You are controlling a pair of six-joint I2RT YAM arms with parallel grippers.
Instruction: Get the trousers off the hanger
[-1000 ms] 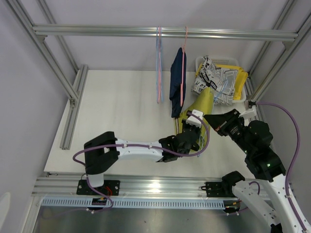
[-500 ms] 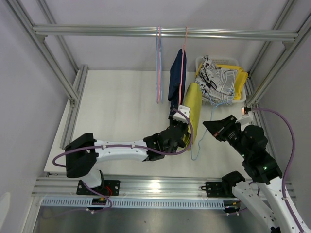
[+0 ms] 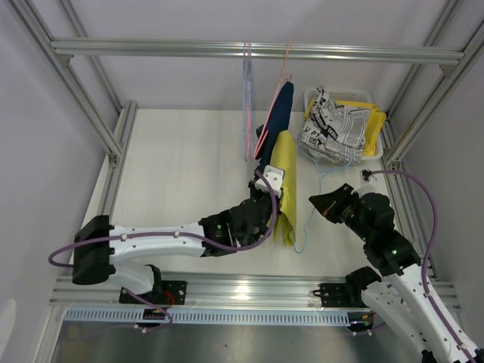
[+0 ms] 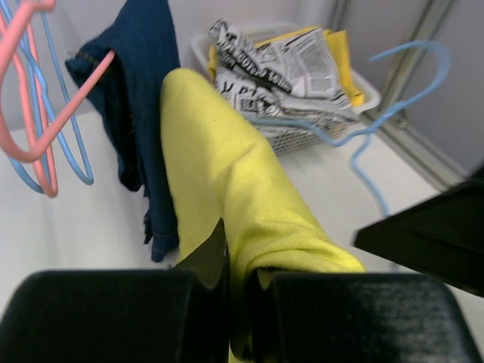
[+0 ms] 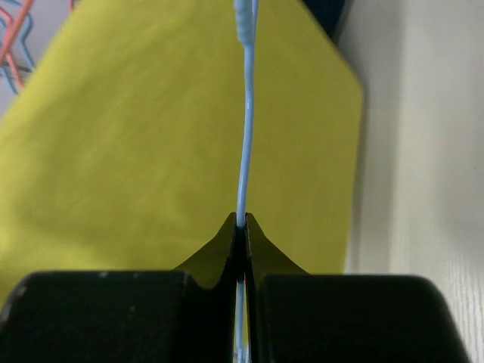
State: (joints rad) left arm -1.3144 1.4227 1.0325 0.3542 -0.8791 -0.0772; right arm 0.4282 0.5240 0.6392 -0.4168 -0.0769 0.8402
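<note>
Trousers (image 3: 284, 162) of mustard yellow, just left of the basket (image 4: 299, 138), hang clamped in the left gripper (image 4: 242, 261); the right gripper (image 5: 242, 223), beside them, pinches a blue hanger (image 5: 243, 136), seemingly clear of the cloth.

Robot lab cell. Aluminium extrusion frame (image 3: 257, 51) boxes in a white tabletop (image 3: 174, 159) (plain pale walls around). Robot arms (image 3: 166, 238) bolted to a front rail (image 3: 249, 286).

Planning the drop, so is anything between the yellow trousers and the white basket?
Yes, the blue hanger, pinched in the right gripper, hangs between the yellow trousers in the left gripper and the basket.
</note>
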